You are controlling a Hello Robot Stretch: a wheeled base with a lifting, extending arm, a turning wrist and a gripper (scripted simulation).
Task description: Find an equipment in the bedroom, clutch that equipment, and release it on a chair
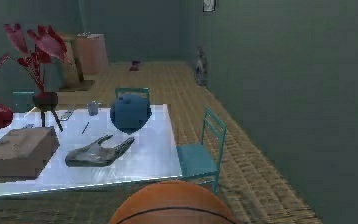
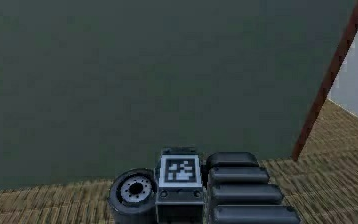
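1. Basketball [image 1: 174, 206], orange with dark seams, at the forward view's bottom edge, middle, very near the robot. Taken as the task's equipment. Its support is cut off, so I cannot tell whether it is carried or lying low in front.
2. Gripper [image 2: 134, 196]: probably the dark round body left of the white marker square [image 2: 179, 170] at the arm side view's bottom edge. Fingers not made out. I cannot tell whether they are apart, together or on anything, nor whether anything is held.
3. Arm [image 2: 237, 190] shows as short stacked segments close against the robot. Judged a sensible posture for driving with the green wall [image 2: 137, 80] on that side.
4. Teal chair [image 1: 202, 150] stands just beside the table [image 1: 157, 165] at its near right corner, seat bare. Judged the nearest release place, approachable along the woven floor [image 1: 257, 170] between table and wall.
5. Containers on the table:
   - blue vase [image 1: 130, 112], contents not visible;
   - flat cardboard box [image 1: 17, 152] at the left, closed;
   - dark pot [image 1: 45, 100] holding a red-leaved plant [image 1: 37, 50].
   A grey crumpled object [image 1: 99, 152] lies loose between box and vase.
6. Second box [image 1: 89, 52] on the floor far back, contents unseen.
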